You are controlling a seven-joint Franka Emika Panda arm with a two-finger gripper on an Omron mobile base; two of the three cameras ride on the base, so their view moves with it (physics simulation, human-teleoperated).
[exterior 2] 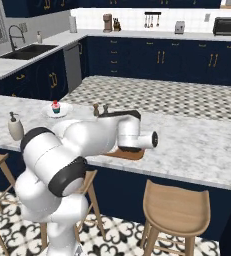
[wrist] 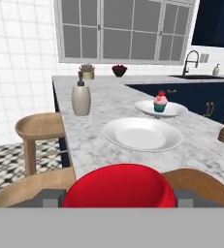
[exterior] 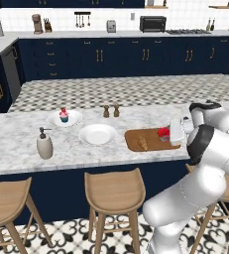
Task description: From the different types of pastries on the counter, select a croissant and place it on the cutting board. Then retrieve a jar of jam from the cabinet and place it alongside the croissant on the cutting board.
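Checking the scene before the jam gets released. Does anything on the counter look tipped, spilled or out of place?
Nothing stands out. The croissant lies on the cutting board, the red-lidded jam jar sits between the gripper fingers over the board, the cupcake is upright on its plate, and the empty plate is clean.

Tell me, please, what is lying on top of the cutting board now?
On the cutting board lie the croissant and the red-lidded jam jar, with the gripper closed around the jar. The jar's underside and its contact with the board are covered.
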